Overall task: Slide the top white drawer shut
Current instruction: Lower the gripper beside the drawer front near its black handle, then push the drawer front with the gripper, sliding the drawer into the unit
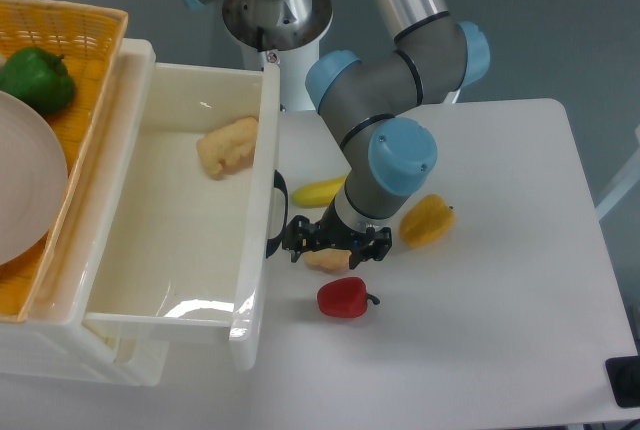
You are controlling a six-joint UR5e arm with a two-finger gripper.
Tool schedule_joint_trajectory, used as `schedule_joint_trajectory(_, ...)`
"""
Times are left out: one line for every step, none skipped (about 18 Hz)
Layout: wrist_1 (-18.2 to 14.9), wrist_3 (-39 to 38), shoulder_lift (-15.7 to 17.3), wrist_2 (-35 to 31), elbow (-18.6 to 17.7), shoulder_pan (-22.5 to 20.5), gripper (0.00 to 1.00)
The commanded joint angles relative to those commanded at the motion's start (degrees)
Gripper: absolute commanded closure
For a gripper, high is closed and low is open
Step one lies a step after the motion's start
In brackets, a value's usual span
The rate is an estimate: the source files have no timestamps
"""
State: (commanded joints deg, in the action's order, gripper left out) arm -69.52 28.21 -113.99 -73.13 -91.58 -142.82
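Our gripper [334, 243] is open and holds nothing. Our top drawer [185, 220] stands pulled out, its handle [277, 212] just beside us.

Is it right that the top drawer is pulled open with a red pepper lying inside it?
Not quite. The top drawer is pulled open, but a pale bread-like piece lies inside it. The red pepper sits on the table, as the camera view shows.
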Motion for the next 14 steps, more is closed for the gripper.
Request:
schedule_joint_trajectory(-0.09,-0.09,0.09,0.0,0.09,0.26,0.0)
schedule_joint_trajectory(-0.09,-0.09,0.17,0.0,0.09,0.35,0.0)
schedule_joint_trajectory(-0.09,-0.09,0.18,0.0,0.0,0.35,0.0)
schedule_joint_trajectory(-0.09,-0.09,0.18,0.0,0.09,0.44,0.0)
schedule_joint_trajectory(-0.17,-0.09,0.35,0.0,0.09,0.44,0.0)
schedule_joint_trajectory(-0.18,-0.09,0.61,0.0,0.09,0.53,0.0)
schedule_joint_trajectory(-0.26,-0.09,0.7,0.09,0.09,0.53,0.0)
schedule_joint_trajectory(-0.26,-0.09,0.7,0.26,0.09,0.53,0.0)
schedule_joint_trajectory(-0.26,-0.09,0.79,0.35,0.0,0.53,0.0)
schedule_joint_trajectory(-0.35,-0.09,0.97,0.35,0.09,0.62,0.0)
schedule_joint_trajectory(-0.35,-0.09,1.05,0.53,0.09,0.97,0.0)
schedule_joint_trajectory(-0.35,-0.09,1.14,0.61,0.0,1.23,0.0)
schedule_joint_trajectory(-0.44,-0.09,1.23,0.7,0.0,1.32,0.0)
schedule_joint_trajectory(-0.44,-0.09,1.4,0.79,0.0,1.41,0.0)
